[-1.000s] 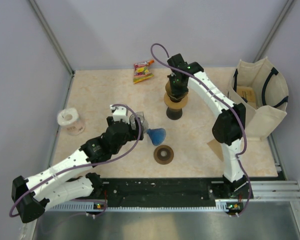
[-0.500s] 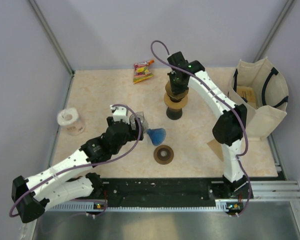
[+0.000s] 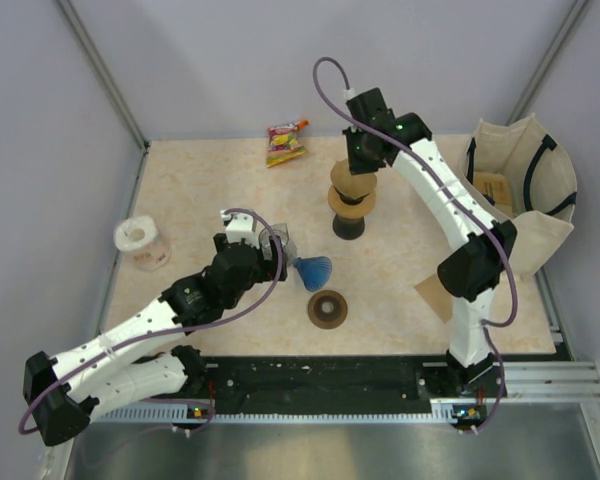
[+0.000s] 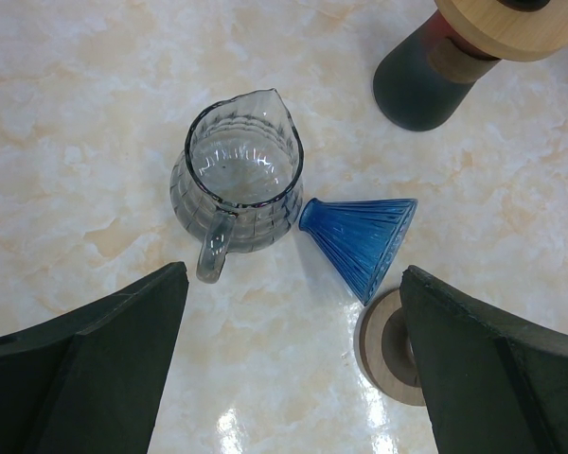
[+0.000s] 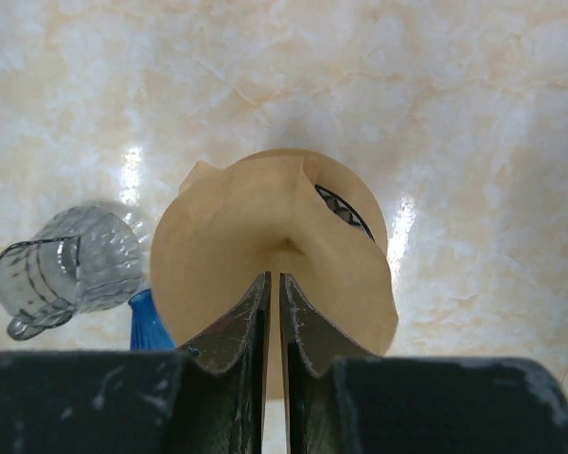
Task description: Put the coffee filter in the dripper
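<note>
The tan paper coffee filter [image 3: 348, 184] sits open in the black dripper [image 5: 346, 210], which rests on a wooden ring on a dark stand [image 3: 348, 228]. A strip of the dripper's ribbed rim shows at the filter's right edge. My right gripper [image 3: 364, 155] hangs just above the filter [image 5: 265, 236], its fingers closed to a thin slit and pointing into the filter's hollow. My left gripper [image 3: 278, 246] is open and empty above a glass pitcher [image 4: 237, 175] and a blue ribbed cone [image 4: 364, 241] lying on its side.
A wooden ring [image 3: 327, 309] lies in front of the blue cone. A snack packet [image 3: 285, 142] lies at the back. A paper roll [image 3: 142, 243] stands at the left. A canvas bag [image 3: 520, 195] stands at the right edge.
My right gripper has lifted up, off the filter. More of the filter shows, still in the dripper. The left arm has not moved.
</note>
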